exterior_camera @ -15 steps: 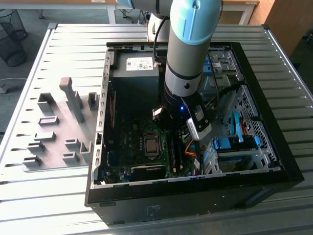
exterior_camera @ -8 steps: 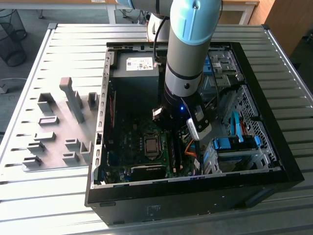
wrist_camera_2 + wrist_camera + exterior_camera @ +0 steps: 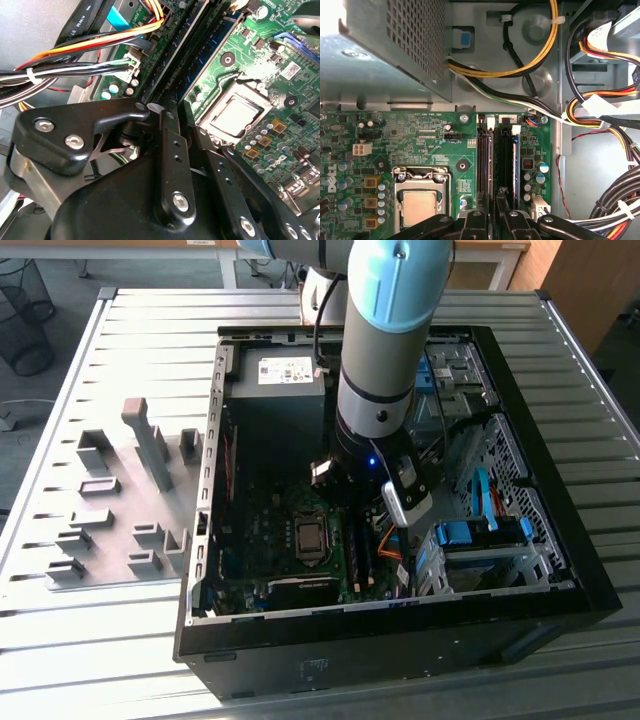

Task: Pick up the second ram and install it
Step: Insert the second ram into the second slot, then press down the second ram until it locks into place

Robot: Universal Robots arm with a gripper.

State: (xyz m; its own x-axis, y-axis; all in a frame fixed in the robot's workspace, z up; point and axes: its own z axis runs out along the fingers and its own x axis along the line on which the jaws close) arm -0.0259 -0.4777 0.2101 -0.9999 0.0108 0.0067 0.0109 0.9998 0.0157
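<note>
Looking into the open black computer case [image 3: 560, 570], you see the green motherboard [image 3: 435, 140] with one square metal processor socket [image 3: 420, 200] and four dark memory slots side by side. Your gripper [image 3: 492, 212] sits low over them, black jaws narrowed around the second ram [image 3: 514, 165] (a thin stick standing edge-up in its slot). Grey plastic holder blocks [image 3: 110, 510] sit at centre left.

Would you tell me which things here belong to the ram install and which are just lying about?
Job in hand: gripper, low over the motherboard; second ram, upright at the memory slots by the gripper.
Lying about: grey holder blocks on the table; processor socket; cable bundles; power supply; blue drive-bay clips.
</note>
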